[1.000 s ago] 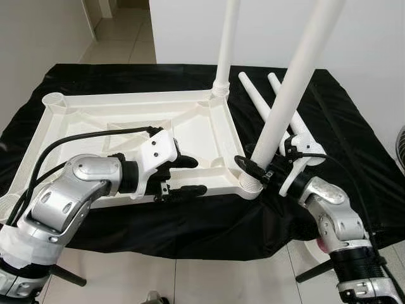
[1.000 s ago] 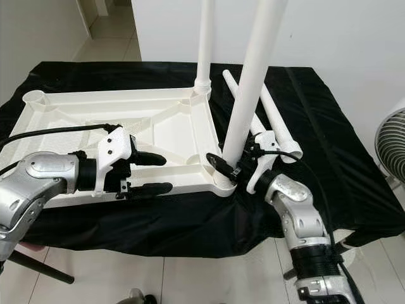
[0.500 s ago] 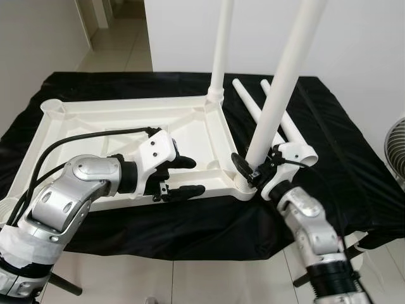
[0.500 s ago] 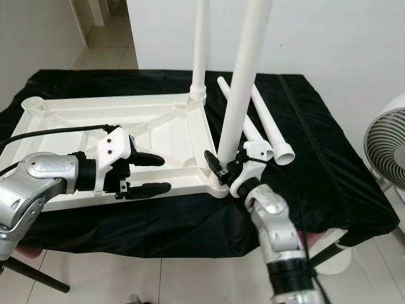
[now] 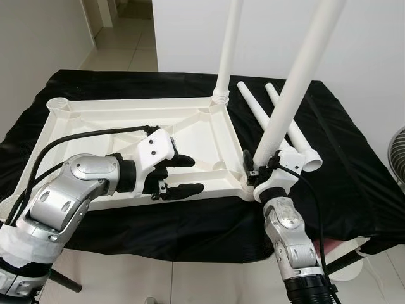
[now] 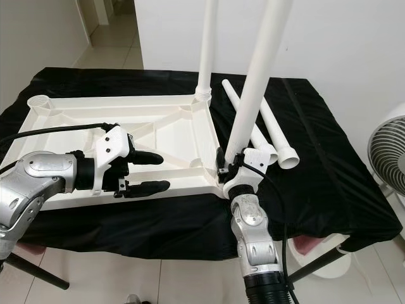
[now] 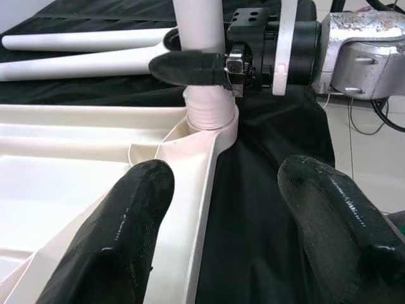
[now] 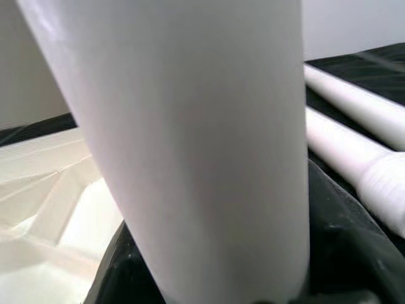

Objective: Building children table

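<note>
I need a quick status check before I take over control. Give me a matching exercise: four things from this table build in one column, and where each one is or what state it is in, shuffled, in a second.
Things:
1. right gripper
2. left gripper
3. far table leg
4. two loose table legs

States:
A. lying on the black cloth
B. open, hovering above the near rim of the upturned tabletop
C. upright in the far corner socket
D. shut on the near table leg at its base

Pairs: 1-D, 2-B, 3-C, 4-A
</note>
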Motion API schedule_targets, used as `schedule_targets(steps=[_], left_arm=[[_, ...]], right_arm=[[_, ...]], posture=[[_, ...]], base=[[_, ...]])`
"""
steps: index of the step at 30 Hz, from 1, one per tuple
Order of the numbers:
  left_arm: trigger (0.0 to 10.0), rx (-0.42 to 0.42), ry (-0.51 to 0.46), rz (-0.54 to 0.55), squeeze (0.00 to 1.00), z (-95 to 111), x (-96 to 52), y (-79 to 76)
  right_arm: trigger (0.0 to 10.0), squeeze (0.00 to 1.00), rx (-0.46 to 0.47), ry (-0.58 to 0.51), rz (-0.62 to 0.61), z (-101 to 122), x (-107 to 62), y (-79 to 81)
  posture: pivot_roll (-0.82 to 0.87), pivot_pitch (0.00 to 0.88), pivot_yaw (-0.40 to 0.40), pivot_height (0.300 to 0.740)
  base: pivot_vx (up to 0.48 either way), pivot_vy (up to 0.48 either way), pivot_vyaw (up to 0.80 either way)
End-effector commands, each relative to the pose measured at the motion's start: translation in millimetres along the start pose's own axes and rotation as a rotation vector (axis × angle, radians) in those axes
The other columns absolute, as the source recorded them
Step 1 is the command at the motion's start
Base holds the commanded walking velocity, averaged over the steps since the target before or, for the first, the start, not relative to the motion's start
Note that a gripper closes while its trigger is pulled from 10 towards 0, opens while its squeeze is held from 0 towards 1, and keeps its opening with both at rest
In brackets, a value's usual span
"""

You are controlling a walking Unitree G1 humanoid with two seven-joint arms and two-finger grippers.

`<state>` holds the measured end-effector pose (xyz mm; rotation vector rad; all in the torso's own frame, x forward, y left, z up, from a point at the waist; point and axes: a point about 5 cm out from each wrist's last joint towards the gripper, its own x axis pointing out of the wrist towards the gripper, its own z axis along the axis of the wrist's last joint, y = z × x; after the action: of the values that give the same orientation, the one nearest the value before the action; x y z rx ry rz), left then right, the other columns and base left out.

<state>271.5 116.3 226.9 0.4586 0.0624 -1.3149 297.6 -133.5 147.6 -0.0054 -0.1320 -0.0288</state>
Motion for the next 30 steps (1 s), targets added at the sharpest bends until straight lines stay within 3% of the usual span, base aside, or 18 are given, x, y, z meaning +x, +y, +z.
schedule_targets(steps=[1,3,7,8,9,10,11,12,23,30], left_arm=[[10.0,0.002,0.010,0.007,0.00,0.3,-1.2,1.5],[10.0,0.002,0.009,0.010,0.00,0.6,-0.8,1.6],[10.0,0.002,0.009,0.011,0.00,0.7,-0.8,1.6],[10.0,0.002,0.010,0.012,0.00,0.7,-0.9,1.6],[10.0,0.002,0.010,0.012,0.00,0.7,-1.0,1.6],[10.0,0.002,0.010,0.012,0.00,0.7,-1.0,1.6],[10.0,0.002,0.010,0.014,0.00,0.7,-0.8,1.1],[10.0,0.002,0.010,0.014,0.00,0.8,-0.7,1.0],[10.0,0.000,0.008,0.015,0.00,1.1,-0.8,1.0],[10.0,0.002,0.009,0.016,0.00,1.5,-0.7,0.8]], right_arm=[[10.0,0.00,-0.060,0.245,-0.103,-49.5,-16.3,-21.9],[10.0,0.00,-0.013,0.231,-0.073,-47.0,-14.0,-11.2],[10.0,0.00,-0.012,0.219,-0.055,-45.2,-13.0,-7.8],[10.0,0.95,0.000,0.211,-0.025,-43.8,-12.2,-4.5],[10.0,1.00,0.031,0.202,0.015,-41.9,-11.6,-0.4],[10.0,1.00,0.031,0.202,0.015,-41.9,-11.6,-0.4],[10.0,0.22,0.060,0.163,0.108,-33.8,-11.2,9.1],[10.0,0.00,0.066,0.147,0.138,-30.5,-11.4,12.5],[10.0,0.00,0.112,0.079,0.241,-16.9,-9.6,20.2],[10.0,0.00,0.072,0.002,0.282,-2.1,-5.4,17.2]], posture=[[-0.01,0.141,0.035,0.740],[-0.01,0.143,0.034,0.740],[-0.01,0.143,0.034,0.740],[-0.01,0.143,0.034,0.740],[-0.01,0.143,0.034,0.740],[-0.01,0.143,0.034,0.740],[-0.01,0.144,0.031,0.740],[-0.01,0.144,0.031,0.740],[-0.01,0.144,0.033,0.740],[-0.01,0.144,0.033,0.740]], base=[[0.000,0.000,0.00],[0.000,0.000,0.00],[0.000,0.000,0.00],[0.000,0.000,0.00],[0.000,0.000,0.00],[0.000,0.000,0.00],[0.000,0.000,0.00],[0.000,0.000,0.00],[0.000,0.000,0.00],[0.000,0.000,0.00]])
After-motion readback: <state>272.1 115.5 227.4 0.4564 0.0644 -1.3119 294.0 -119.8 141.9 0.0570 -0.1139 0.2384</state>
